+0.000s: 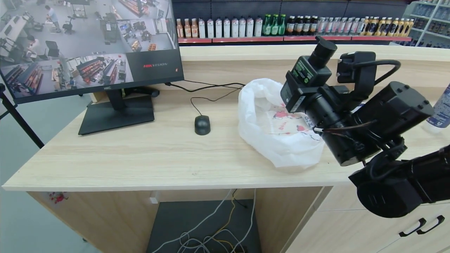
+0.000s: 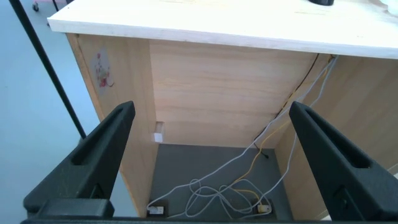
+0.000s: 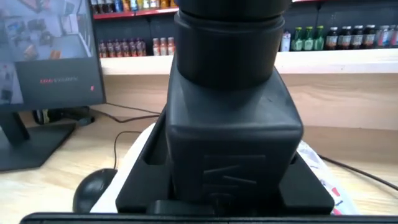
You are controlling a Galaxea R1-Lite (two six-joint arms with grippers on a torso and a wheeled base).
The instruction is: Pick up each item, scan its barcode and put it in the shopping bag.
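Room: shop interior, with a stocked shelf point(image 1: 291, 26) running across the top of the head view.
Surface: pale wooden desk point(image 1: 140, 154) spanning the middle of the frame.
Right gripper point(image 1: 309, 100): centre right of the head view, just above the bag and clamped around a black bottle point(image 1: 307, 72).
Black bottle: boxy body with a round cap on top, pointing toward the top of the frame.
Left gripper point(image 2: 211, 112): its 2 fingers are spread wide with nothing between them, and they touch nothing. It sits low in front of the desk, facing the hollow beneath.
Bag point(image 1: 277, 140): white plastic, slumped on the desk at centre right, with red print on it. Its contents cannot be told.
Bottle point(image 1: 440, 112): clear with a blue label, at the right edge, well apart from the bag.
Monitor point(image 1: 88, 45): upper left, on a black stand.
Mouse point(image 1: 202, 125): centre of the desk, near the bag's left side.
Cables point(image 1: 211, 232): loose loops at bottom centre, under the desk.
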